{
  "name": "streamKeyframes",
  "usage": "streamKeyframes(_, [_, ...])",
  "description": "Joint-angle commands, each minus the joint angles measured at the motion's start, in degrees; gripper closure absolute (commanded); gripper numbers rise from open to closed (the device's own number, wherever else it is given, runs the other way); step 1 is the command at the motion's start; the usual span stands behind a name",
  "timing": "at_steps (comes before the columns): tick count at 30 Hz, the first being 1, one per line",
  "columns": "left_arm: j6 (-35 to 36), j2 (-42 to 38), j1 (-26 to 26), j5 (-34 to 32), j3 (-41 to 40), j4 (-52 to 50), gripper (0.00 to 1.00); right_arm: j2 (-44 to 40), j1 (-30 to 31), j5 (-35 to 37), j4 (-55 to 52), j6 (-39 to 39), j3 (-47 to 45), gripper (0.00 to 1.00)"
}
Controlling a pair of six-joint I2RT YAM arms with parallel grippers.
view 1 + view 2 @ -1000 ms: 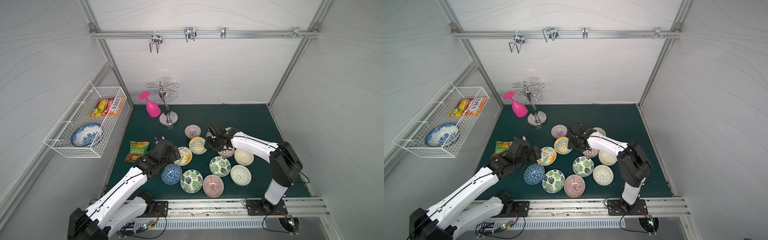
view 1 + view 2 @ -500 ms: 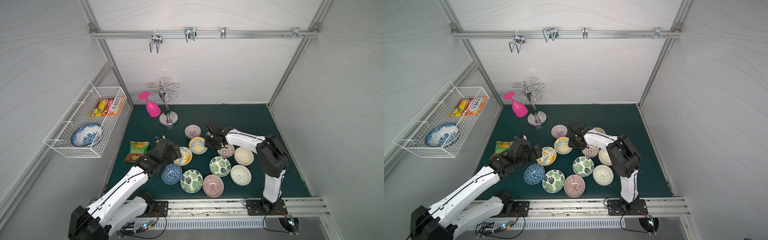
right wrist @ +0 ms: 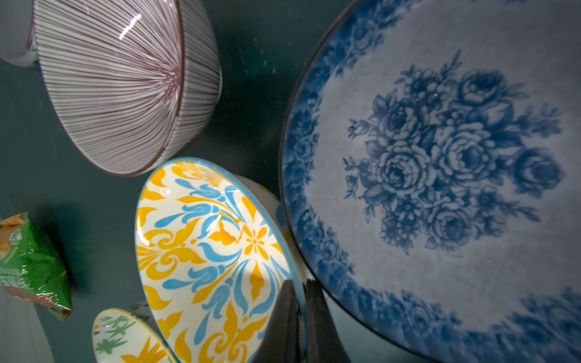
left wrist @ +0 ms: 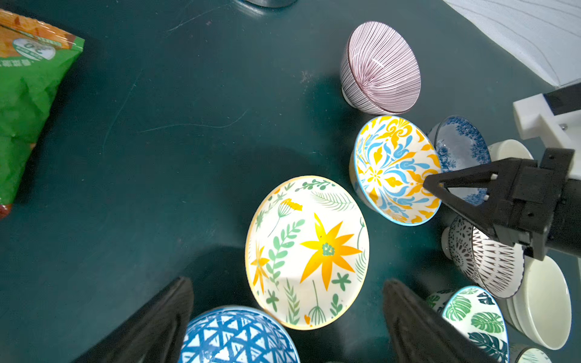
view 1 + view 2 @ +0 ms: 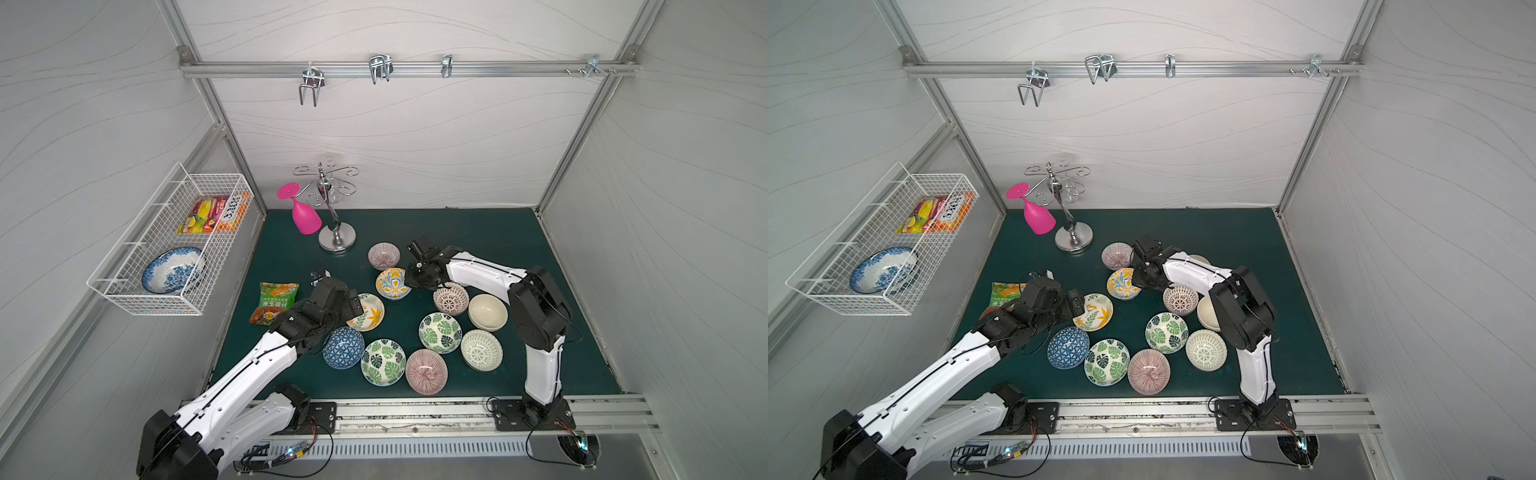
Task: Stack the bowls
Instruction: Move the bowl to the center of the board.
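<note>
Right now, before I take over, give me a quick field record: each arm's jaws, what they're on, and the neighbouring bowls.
Right jaws: shut on the rim of the yellow-and-blue bowl
Left jaws: open, nothing held, pointed at the yellow-flower bowl
Next to the gripped bowl: blue rose bowl, pink striped bowl
Off task: snack bag, pink goblet
</note>
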Motion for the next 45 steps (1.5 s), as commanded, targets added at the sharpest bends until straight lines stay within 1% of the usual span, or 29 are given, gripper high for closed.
streamKeyframes(1, [-0.4,0.3,-0.3,-0.9,0.2,2.0,0.01,1.8,-0.9,2.2,-3.1,-1.3,2.1,1.00])
streamKeyframes(8, [-0.5,0.2,-0.3,-0.9,0.0,2.4,0.01,4.0,-3.4,0.7,-3.1,-2.8,5.1,1.00])
streamKeyframes(15, [-0.5,0.4,-0.3,-0.9,0.1,2.2,0.01,4.6,-3.3,-0.3,-2.7,-3.2,6.2,1.00])
streamKeyframes(16, [-0.5,0.5,-0.3,-0.9,0.1,2.2,0.01,4.5,-3.2,-0.5,-2.7,-3.2,6.1,0.99])
streamKeyframes(19, [-0.4,0.9,-0.3,-0.7,0.3,2.1,0.01,3.6,-3.1,-1.0,-3.4,-3.5,6.0,0.79])
streamKeyframes(21, [-0.4,1.1,-0.3,-0.7,0.5,2.0,0.00,2.0,-3.0,-1.0,-3.9,-3.6,5.7,0.64])
streamKeyframes(22, [-0.4,1.0,-0.3,-0.7,0.6,1.9,0.00,1.3,-3.0,-0.7,-4.3,-3.6,5.6,0.59])
streamKeyframes(25, [-0.6,0.5,-0.3,-0.7,0.3,1.9,0.00,-1.3,-3.0,0.0,-5.9,-4.3,6.2,0.53])
streamKeyframes(30, [-0.1,0.8,-0.3,0.0,0.5,2.4,0.00,-6.0,-3.3,1.5,-8.8,-5.9,7.3,0.50])
streamKeyframes(33, [0.1,1.7,-0.3,0.0,2.0,1.6,0.00,-8.4,-4.4,1.4,-10.3,-6.8,7.6,0.49])
streamKeyframes(38, [2.7,4.4,-0.3,-1.3,4.5,2.3,0.00,-15.0,-9.1,-0.6,-10.6,-8.2,4.1,0.49])
streamKeyframes(42, [5.8,11.8,-0.2,-1.0,10.1,0.0,0.00,-21.0,-14.0,-3.1,-12.2,-10.2,-0.7,0.49])
streamKeyframes(45, [6.3,15.4,-0.1,0.5,10.8,1.4,0.00,-26.1,-17.7,-3.8,-13.1,-11.4,-5.4,0.49])
